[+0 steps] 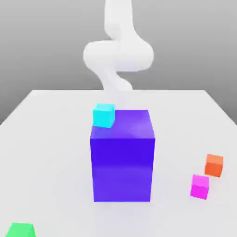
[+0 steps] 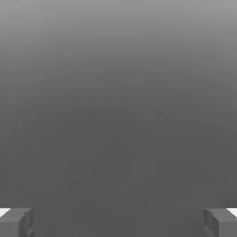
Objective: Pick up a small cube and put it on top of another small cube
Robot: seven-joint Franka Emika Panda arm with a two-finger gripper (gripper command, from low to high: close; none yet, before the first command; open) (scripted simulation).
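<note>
Several small cubes lie about a white table [image 1: 46,120]. A cyan cube [image 1: 103,115] shows at the far left corner of the top of a big purple block [image 1: 122,159]; whether it rests on that top I cannot tell. An orange cube [image 1: 214,165] and a magenta cube [image 1: 200,186] sit close together on the exterior view's right. At the near left corner lies a green cube [image 1: 21,230]. In the hand view my gripper [image 2: 118,223] is open, its two grey fingertips [image 2: 16,222] far apart with nothing between them, facing plain grey background.
The tall purple block stands mid-table and hides what lies behind it. My white arm [image 1: 118,55] rises behind the block at the table's far side. Bare tabletop stretches on both sides of the block.
</note>
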